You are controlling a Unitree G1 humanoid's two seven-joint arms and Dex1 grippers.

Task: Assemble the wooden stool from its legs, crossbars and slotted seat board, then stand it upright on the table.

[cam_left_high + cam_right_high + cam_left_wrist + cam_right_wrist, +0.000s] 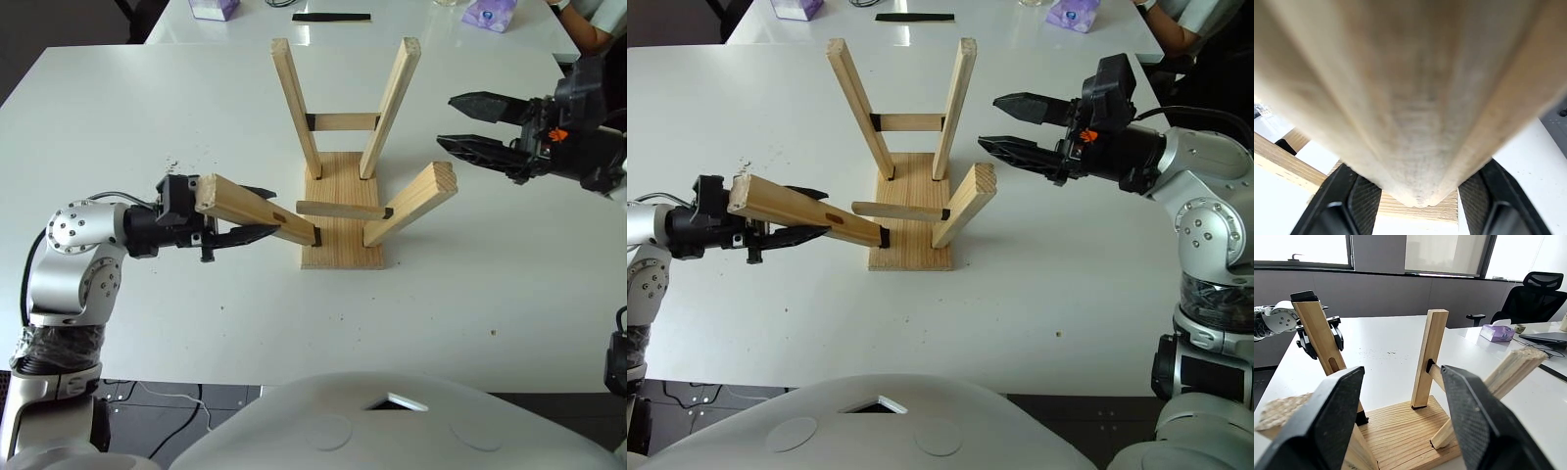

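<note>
Seat board flat on table, two far legs upright on it; left gripper clamped on tilted leg at board's near-left corner; right gripper spread wide, empty, hovering off board's right side.

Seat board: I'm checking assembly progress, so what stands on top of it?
Four legs stand on the seat board: a far pair joined by a crossbar, and a splayed near pair, the near left leg held by the left gripper. Their feet hide the joints beneath.
</note>
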